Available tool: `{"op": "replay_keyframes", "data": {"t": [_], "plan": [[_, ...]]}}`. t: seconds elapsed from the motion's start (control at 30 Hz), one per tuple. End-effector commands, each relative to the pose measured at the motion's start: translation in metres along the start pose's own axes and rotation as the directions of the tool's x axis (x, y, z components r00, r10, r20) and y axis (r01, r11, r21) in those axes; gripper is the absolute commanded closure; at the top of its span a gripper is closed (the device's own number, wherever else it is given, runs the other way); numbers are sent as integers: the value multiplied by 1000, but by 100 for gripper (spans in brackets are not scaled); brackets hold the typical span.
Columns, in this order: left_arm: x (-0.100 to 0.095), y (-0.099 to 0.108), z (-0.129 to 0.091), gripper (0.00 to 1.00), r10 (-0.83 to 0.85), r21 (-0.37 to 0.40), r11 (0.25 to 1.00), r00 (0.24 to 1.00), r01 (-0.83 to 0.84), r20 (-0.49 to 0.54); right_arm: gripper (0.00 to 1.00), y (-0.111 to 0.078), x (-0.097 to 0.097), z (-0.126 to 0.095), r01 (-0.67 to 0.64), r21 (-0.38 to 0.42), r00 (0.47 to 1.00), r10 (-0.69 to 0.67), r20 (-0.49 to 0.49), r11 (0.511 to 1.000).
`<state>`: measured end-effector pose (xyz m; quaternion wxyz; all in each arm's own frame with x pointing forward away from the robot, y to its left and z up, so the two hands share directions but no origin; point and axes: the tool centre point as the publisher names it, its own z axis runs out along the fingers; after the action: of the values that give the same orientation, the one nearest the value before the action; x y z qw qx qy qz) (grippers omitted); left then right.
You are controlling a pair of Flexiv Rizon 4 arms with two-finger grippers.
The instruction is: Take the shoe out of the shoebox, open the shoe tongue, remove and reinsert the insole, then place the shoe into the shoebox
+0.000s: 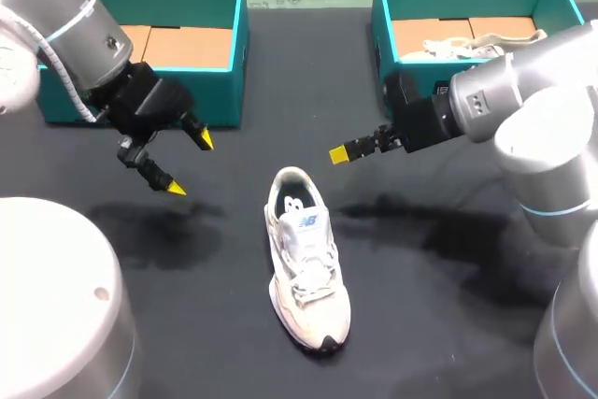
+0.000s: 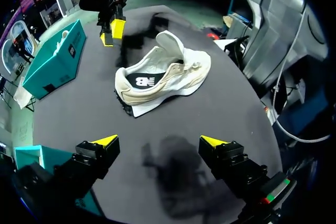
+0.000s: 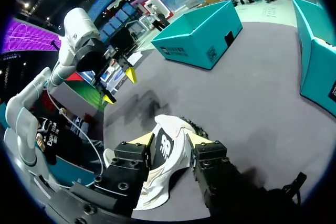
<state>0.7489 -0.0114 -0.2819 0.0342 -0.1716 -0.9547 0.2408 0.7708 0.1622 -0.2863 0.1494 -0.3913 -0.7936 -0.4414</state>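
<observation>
- Shoe (image 1: 306, 263) is out of the box and sits upright on the desk (image 1: 448, 324), mid-desk. The toe points at the robot and the heel at the boxes.
- Tongue (image 1: 305, 223) stands raised off the opening, laces slack. The insole (image 1: 291, 201) shows in the heel, seated.
- Right jaws are spread, nothing pinched. They hover just beside the heel, above desk level, tips (image 1: 341, 152) aimed at the shoe. In the right wrist view the collar sits ahead of and under the gap, no contact visible.
- Left jaws are spread wide and empty, tips (image 1: 175, 189) pointing down. They hang well apart from the shoe, in front of the left shoebox (image 1: 238, 63).
- Left shoebox shows only its bare cardboard floor. Right shoebox (image 1: 381, 21) holds a second shoe (image 1: 476, 44).
- Step, as judged: take-out and tongue opening are done and the insole is next. Insole and re-boxing are not yet started.
- Next move calls for one arm to pin the shoe, heel or sidewall. The other should pinch the insole and pull it out.
- Risk: an unpinned shoe likely slides or tips on the smooth desk.
</observation>
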Motion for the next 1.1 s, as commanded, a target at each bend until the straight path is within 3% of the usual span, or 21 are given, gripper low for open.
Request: {"op": "replay_keyframes", "data": {"t": [0.03,0.13,0.27,0.73,0.87,1.1], "plan": [[2,4,-27,0,35,9,999,999,-34,-12,100,4,4,-14,-20,105,999,14,52,994],[1,6,-39,0,67,3,998,997,-67,-32,100,6,6,-19,-36,141,993,19,118,989],[1,10,-49,0,94,-27,995,994,-95,-51,100,5,5,-27,-132,209,943,58,327,969],[1,10,-49,0,94,-27,995,994,-95,-51,100,5,5,-27,-132,209,943,58,327,969],[-5,30,-71,0,172,-45,984,983,-175,-71,100,5,15,-24,-200,188,867,85,491,962],[-13,65,-101,0,258,-88,959,959,-269,-121,100,10,44,-16,-226,138,734,75,675,964]]}}
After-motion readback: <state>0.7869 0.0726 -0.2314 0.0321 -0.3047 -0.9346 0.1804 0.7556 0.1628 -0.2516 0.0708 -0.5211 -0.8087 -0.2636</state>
